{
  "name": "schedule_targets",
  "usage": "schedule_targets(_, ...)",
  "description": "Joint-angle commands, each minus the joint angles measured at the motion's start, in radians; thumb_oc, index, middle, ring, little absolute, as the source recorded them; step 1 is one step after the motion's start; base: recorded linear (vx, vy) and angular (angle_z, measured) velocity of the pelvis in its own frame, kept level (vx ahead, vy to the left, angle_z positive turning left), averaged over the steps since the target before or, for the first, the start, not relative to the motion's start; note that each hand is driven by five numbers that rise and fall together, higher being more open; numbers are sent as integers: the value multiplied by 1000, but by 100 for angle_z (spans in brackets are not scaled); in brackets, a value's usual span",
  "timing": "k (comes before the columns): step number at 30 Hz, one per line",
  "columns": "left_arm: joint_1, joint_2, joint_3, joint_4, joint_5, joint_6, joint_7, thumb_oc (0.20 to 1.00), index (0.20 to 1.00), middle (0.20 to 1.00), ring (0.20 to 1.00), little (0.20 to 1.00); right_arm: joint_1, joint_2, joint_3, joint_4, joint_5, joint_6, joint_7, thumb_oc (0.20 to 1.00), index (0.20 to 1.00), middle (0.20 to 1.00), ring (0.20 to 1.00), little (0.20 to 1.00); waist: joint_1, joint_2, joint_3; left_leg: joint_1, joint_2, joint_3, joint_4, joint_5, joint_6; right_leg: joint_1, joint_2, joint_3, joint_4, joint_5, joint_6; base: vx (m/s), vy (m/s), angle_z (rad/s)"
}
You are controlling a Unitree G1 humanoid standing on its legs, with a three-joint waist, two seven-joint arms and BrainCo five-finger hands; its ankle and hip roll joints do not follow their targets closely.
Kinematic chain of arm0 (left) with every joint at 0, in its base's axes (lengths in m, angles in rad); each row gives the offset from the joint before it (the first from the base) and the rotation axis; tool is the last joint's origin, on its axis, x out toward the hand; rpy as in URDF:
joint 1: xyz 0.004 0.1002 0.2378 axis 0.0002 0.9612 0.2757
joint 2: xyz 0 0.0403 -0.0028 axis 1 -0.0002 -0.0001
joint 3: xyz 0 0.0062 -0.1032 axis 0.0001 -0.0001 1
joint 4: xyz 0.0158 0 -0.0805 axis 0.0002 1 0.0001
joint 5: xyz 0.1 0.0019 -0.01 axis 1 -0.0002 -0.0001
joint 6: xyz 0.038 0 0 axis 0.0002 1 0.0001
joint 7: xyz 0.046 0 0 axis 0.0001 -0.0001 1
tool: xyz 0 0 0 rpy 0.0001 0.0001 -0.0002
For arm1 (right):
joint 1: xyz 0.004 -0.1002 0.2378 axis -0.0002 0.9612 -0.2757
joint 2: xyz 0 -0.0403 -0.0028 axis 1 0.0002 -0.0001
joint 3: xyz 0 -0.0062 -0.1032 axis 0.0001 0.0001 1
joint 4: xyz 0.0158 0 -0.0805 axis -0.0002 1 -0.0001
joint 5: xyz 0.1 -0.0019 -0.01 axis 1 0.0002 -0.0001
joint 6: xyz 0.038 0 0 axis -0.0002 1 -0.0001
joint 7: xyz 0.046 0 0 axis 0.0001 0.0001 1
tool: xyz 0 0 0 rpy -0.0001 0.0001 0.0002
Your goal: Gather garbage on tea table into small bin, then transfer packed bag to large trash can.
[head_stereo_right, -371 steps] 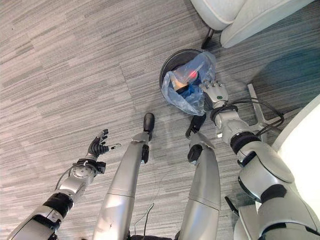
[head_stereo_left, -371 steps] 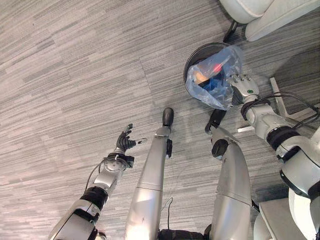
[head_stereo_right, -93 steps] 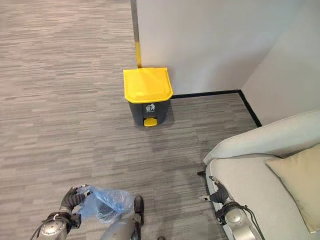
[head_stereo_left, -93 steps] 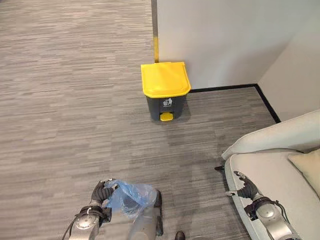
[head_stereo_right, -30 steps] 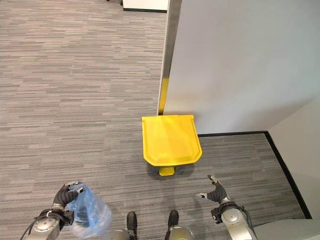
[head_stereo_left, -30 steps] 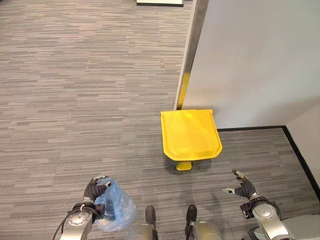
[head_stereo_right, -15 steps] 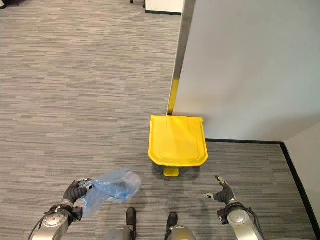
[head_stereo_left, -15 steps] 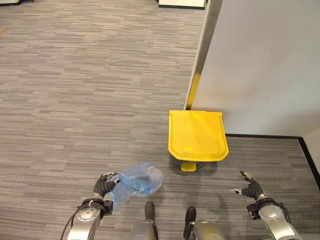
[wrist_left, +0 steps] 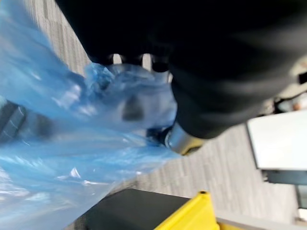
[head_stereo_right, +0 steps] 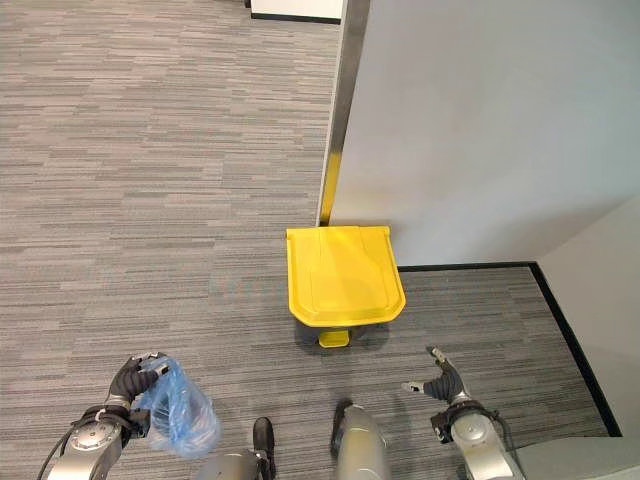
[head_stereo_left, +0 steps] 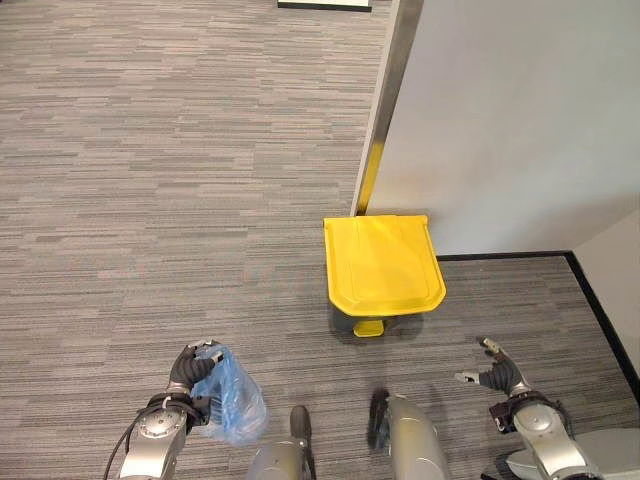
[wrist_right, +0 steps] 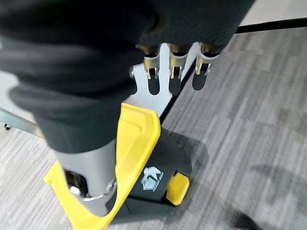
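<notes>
Fingers of my left hand (head_stereo_left: pixel 190 368) pinch the bag (head_stereo_left: pixel 228 408); right hand (head_stereo_left: pixel 503 379) spread empty. Next, bin (head_stereo_left: pixel 383 270) lid needs opening.

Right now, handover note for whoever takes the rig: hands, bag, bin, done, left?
Left hand: shut on the neck of the blue bag, which hangs beside it above the carpet, trash inside.
Right hand: open, empty, low on the robot's right.
Yellow-lidded bin: against the wall just ahead, lid closed, pedal facing the robot.
Done: bag packed and carried to the bin.
Left: open the lid, probably with the pedal, drop the bag in, release.
</notes>
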Motion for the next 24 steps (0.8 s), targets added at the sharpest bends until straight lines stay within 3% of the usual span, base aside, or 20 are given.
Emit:
schedule_targets(1,-28,38,30,-57,12,-52,12,200,200,200,200,200,-35,-31,-38,5,35,-8,-26,1000,1000,1000,1000,1000,-46,15,11,175,-24,-55,105,-216,-80,40,48,-44,-210,165,-5,372,-27,66)
schedule_targets(3,-58,40,30,-34,12,-59,20,200,200,200,200,200,-36,-37,-39,21,39,-8,-29,1000,1000,1000,1000,1000,-68,-3,3,206,-44,-92,135,-266,-81,0,58,-56,-295,185,-2,380,-53,63)
schedule_targets(4,-58,39,29,-33,12,-59,20,200,200,200,200,200,-35,-38,-39,21,39,-9,-29,1000,1000,1000,1000,1000,-66,4,4,207,-36,-90,140,-274,-82,3,65,-58,-295,182,-2,396,-66,23)
schedule_targets(6,-80,39,15,-28,9,-63,26,200,200,200,200,200,-23,-44,-49,22,57,-14,-33,1000,1000,1000,1000,1000,-89,-10,-3,225,-52,-132,171,-305,-83,-19,67,1,-269,207,0,355,-96,26)
schedule_targets(8,-89,50,4,-36,12,-61,22,200,200,200,200,200,12,-49,-78,16,72,-8,-27,1000,1000,1000,1000,1000,-106,-30,-26,244,-57,-169,214,-369,-90,17,59,67,-275,238,-21,351,-135,118)
schedule_targets(9,-89,50,4,-36,12,-61,22,200,200,200,200,200,13,-49,-78,16,72,-8,-27,1000,1000,1000,1000,1000,-106,-29,-26,243,-56,-169,215,-369,-91,17,59,66,-275,238,-22,522,-284,134)
schedule_targets(10,-89,45,1,-24,-3,-68,29,200,200,200,200,200,9,-65,-86,40,91,-12,-40,1000,1000,1000,1000,1000,-128,-20,-48,250,3,-163,300,-358,-118,18,65,58,-191,251,-36,385,-219,69)
schedule_targets(12,-89,35,3,-15,-12,-71,34,200,200,200,200,200,5,-70,-97,54,109,-13,-47,1000,1000,1000,1000,1000,-136,-8,-51,246,21,-163,317,-346,-121,17,69,46,-168,241,-36,279,-152,15)
schedule_targets(14,-97,38,21,-1,-31,-81,41,200,200,200,200,200,5,-70,-138,50,179,-33,-56,1000,1000,1000,1000,1000,-158,24,-60,276,46,-172,231,-324,-123,-37,86,43,-124,229,-33,103,-52,17)
schedule_targets(20,-113,34,30,14,-35,-85,49,200,200,200,200,200,-47,-89,-127,58,184,-43,-69,1000,1000,1000,1000,1000,-152,49,-56,279,41,-152,154,-345,-114,-118,94,43,-98,234,-27,-24,31,-2)
schedule_targets(24,-101,30,29,-1,-20,-80,43,200,200,200,200,200,-58,-84,-107,26,164,-40,-60,1000,1000,1000,1000,1000,-142,40,-58,293,25,-128,130,-365,-104,-118,94,54,-118,258,-8,-61,40,-14)
